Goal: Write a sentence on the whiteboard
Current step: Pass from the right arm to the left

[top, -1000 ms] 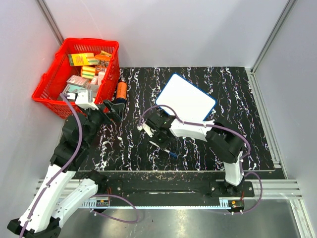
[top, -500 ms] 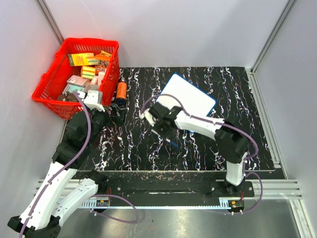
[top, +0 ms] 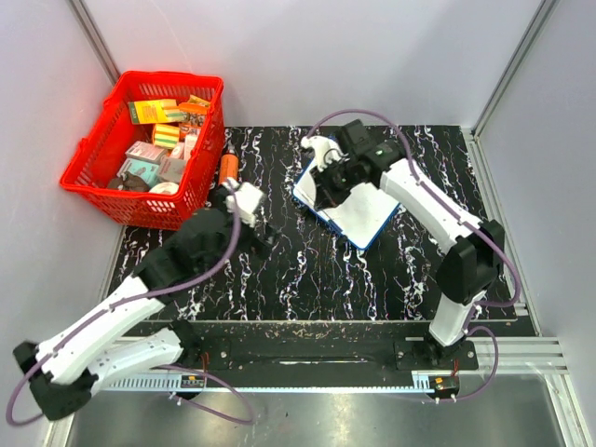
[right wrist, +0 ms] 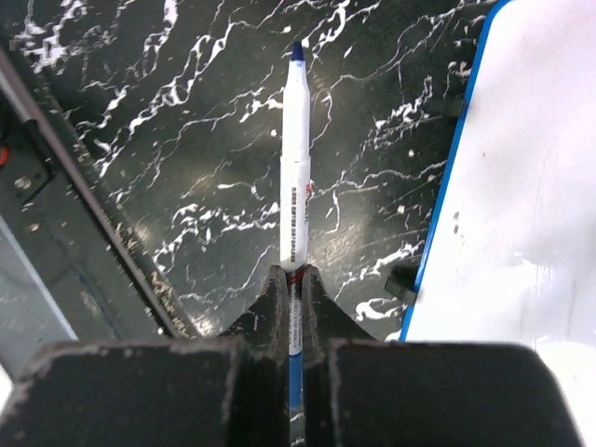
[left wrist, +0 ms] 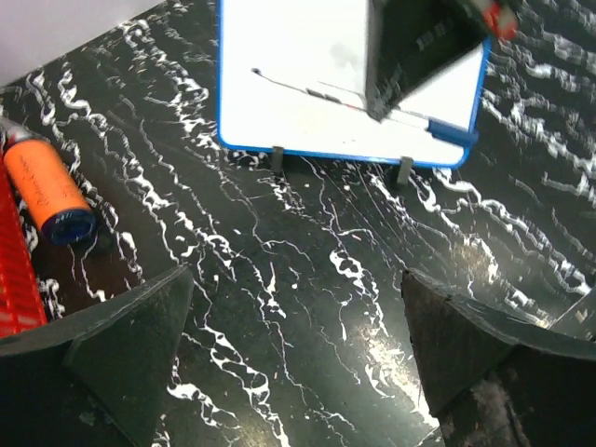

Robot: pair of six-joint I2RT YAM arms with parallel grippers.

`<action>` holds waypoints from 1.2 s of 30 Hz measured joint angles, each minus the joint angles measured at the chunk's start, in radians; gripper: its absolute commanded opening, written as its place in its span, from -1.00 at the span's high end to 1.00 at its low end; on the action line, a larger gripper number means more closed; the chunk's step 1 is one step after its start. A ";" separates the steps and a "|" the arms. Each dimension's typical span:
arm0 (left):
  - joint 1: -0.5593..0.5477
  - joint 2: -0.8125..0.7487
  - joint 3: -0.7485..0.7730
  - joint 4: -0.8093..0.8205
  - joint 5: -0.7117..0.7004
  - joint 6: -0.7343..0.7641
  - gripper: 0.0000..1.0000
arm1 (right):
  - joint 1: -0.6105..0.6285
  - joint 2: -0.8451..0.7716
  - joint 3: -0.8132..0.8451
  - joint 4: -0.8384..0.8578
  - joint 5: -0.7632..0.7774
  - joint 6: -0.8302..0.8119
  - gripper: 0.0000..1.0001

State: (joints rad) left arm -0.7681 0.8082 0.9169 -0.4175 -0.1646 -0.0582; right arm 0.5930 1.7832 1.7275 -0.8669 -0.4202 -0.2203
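The whiteboard (top: 363, 197) lies tilted on the black mat, white with a blue rim. It also shows in the left wrist view (left wrist: 298, 74) and the right wrist view (right wrist: 521, 186). I see no written words on it, only faint marks. My right gripper (top: 323, 186) hangs over the board's left edge, shut (right wrist: 293, 279) on a white marker (right wrist: 295, 177). The marker's blue tip is over the mat, just left of the board. My left gripper (top: 261, 231) is open and empty (left wrist: 296, 279) above the mat, left of the board.
A red basket (top: 93, 154) full of small boxes stands at the back left. An orange cylinder (top: 228, 168) lies on the mat beside it and also shows in the left wrist view (left wrist: 47, 186). Grey walls surround the mat (top: 438, 270).
My right gripper has carried the marker from the mat in front of the board up to the board's left edge. My left arm has swung from the basket rightward toward the mat's middle.
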 measured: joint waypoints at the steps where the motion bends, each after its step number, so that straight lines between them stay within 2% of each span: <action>1: -0.044 0.025 0.005 0.000 -0.022 0.019 -0.98 | -0.021 0.000 0.011 -0.029 -0.037 -0.010 1.00; 4: -0.192 0.106 0.026 0.008 -0.111 0.121 -0.98 | -0.080 0.000 0.048 -0.119 -0.132 -0.045 1.00; 9: -0.332 0.213 0.032 0.065 -0.188 0.309 -0.98 | -0.112 0.000 0.067 -0.240 -0.250 -0.104 1.00; 18: -0.373 0.251 -0.020 0.272 -0.153 0.626 -0.98 | -0.111 -0.003 0.055 -0.329 -0.361 -0.146 1.00; 24: -0.373 0.339 -0.005 0.311 -0.102 0.726 -0.96 | -0.111 -0.004 0.054 -0.340 -0.402 -0.158 1.00; 28: -0.358 0.373 -0.005 0.317 -0.042 0.747 -0.66 | -0.111 -0.004 0.052 -0.340 -0.414 -0.161 1.00; 29: -0.352 0.375 -0.004 0.317 -0.033 0.750 -0.49 | -0.111 -0.004 0.052 -0.340 -0.415 -0.161 1.00; 32: -0.336 0.387 0.005 0.322 -0.021 0.756 -0.18 | -0.111 -0.005 0.052 -0.341 -0.425 -0.162 1.00; 36: -0.325 0.403 0.016 0.328 -0.017 0.769 -0.10 | -0.112 -0.006 0.051 -0.342 -0.433 -0.167 1.00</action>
State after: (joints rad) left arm -1.0931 1.2114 0.9325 -0.0891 -0.1818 0.7105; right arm 0.4812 1.7771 1.7786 -1.2091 -0.8536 -0.3874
